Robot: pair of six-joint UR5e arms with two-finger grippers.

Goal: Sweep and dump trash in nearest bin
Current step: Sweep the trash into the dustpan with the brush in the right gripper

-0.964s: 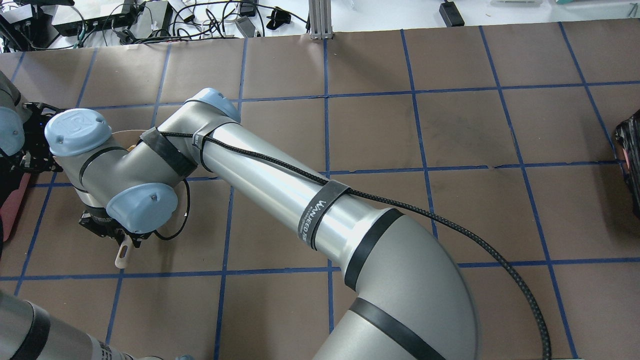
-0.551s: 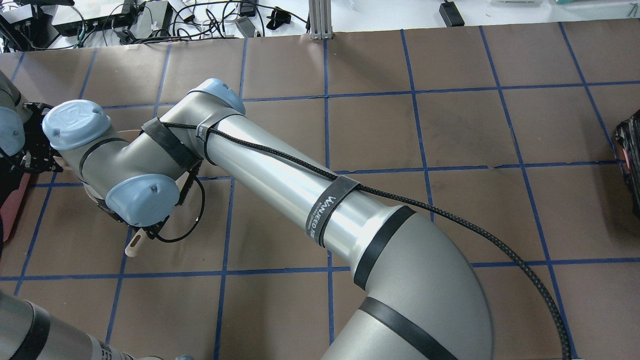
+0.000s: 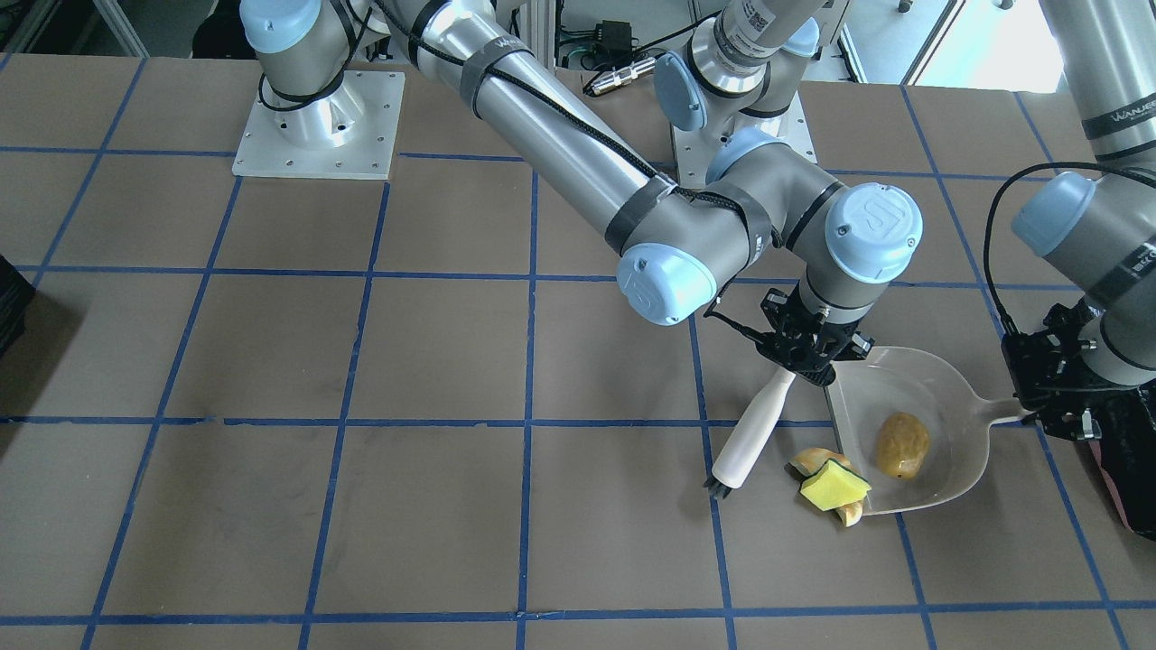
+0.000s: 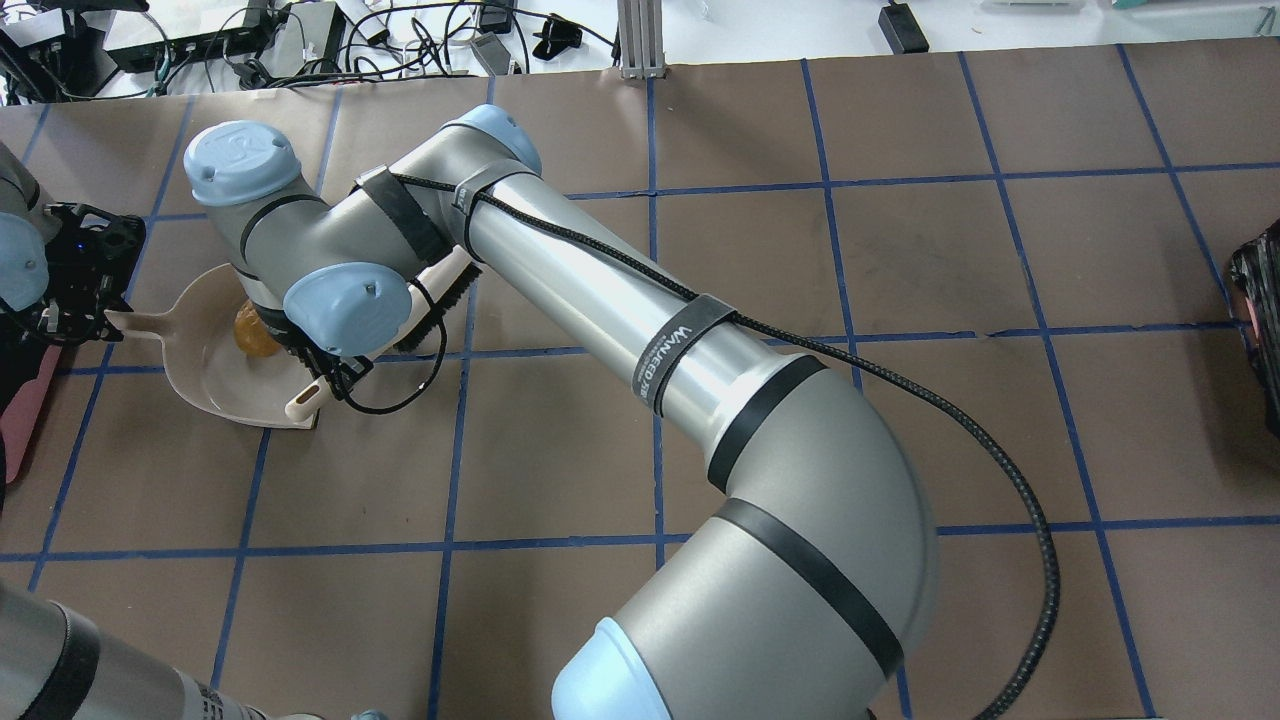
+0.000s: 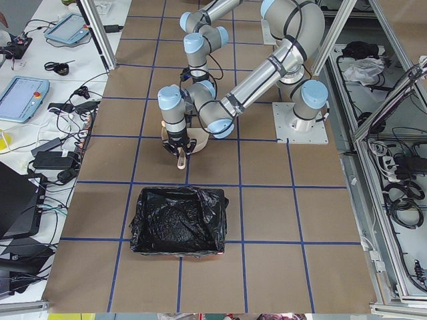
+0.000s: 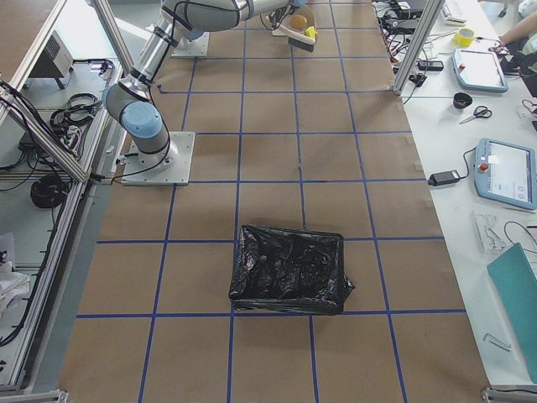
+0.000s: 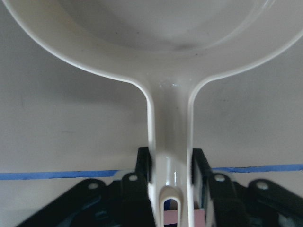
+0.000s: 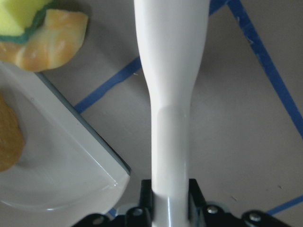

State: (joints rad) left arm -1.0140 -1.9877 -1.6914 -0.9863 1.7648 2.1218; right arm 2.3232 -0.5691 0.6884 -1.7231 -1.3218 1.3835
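Note:
My left gripper [image 3: 1048,397] is shut on the handle of a beige dustpan [image 3: 939,397], which is tilted with its handle raised off the table; the grip shows in the left wrist view [image 7: 173,189]. A brown lump [image 3: 901,445] lies inside the pan. A yellow sponge piece [image 3: 833,487] with a green side and orange shrimp-like bits [image 3: 813,460] lie at the pan's lip. My right gripper [image 3: 806,359] is shut on a white-handled brush [image 3: 757,429], its bristles [image 3: 720,490] down beside the sponge. The bag-lined bin [image 5: 177,220] stands beyond the left gripper; its pink side [image 4: 20,410] shows.
A second bag-lined bin [image 6: 289,269] stands at the table's other end [image 4: 1262,330]. The right arm's long forearm [image 4: 620,310] crosses the table's middle. Base plates [image 3: 316,126] sit at the robot's side. Cables and boxes [image 4: 200,40] lie past the far edge.
My right wrist has swung up and to the right in the overhead view and turned the brush. This has uncovered the dustpan and the brown lump. The left gripper has stayed put.

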